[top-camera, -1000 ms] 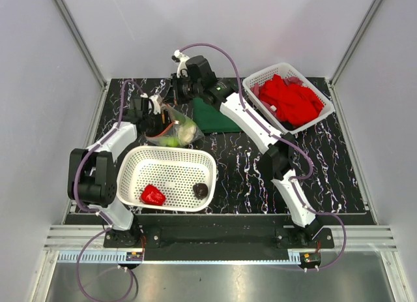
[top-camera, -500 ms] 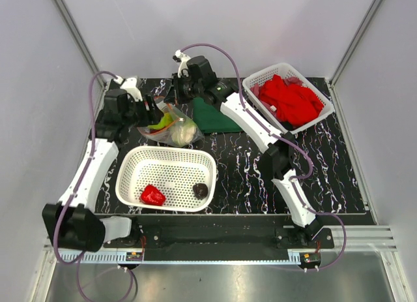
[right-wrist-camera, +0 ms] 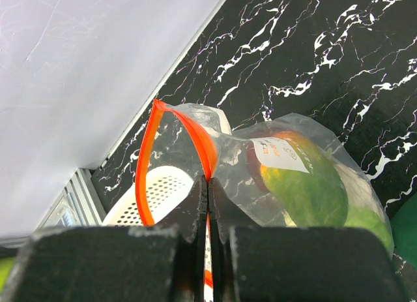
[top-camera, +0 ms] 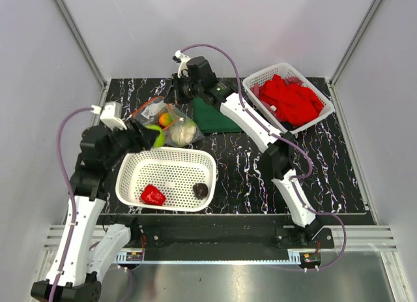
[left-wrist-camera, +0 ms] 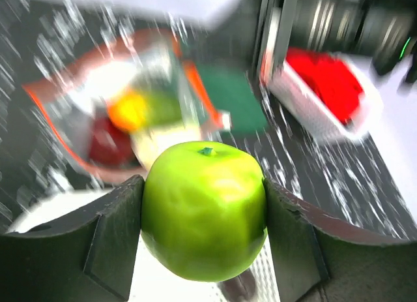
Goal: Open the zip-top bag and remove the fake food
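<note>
Extraction step. Your left claw (top-camera: 154, 138) is clamped on the round green plastic apple (left-wrist-camera: 203, 211) over the white perforated basket's (top-camera: 210, 160) far rim, at the counter's (top-camera: 326, 171) near-left. Your right claw (right-wrist-camera: 207, 201) pinches the red-orange strip (right-wrist-camera: 146, 165) of the clear crinkly zip-top bag (right-wrist-camera: 287, 178), toward the far-left corner. Next: centre over the basket, release gently.

The apple (left-wrist-camera: 203, 211) was bright glossy green, and the mango (right-wrist-camera: 303, 184) faded orange into green. The zip-top bag (right-wrist-camera: 241, 165) was clear, with a red-orange zip strip (right-wrist-camera: 144, 165) and a white label (right-wrist-camera: 280, 153). The table (top-camera: 313, 165) was black with white marble veins. The near basket (top-camera: 166, 150) was white and dotted with holes, with a red pepper (top-camera: 153, 196) and a dark piece (top-camera: 201, 190) in it. The far basket (top-camera: 267, 72) was white too, full of red cloths (top-camera: 292, 100). The folded cloth (top-camera: 212, 116) was dark green.
</note>
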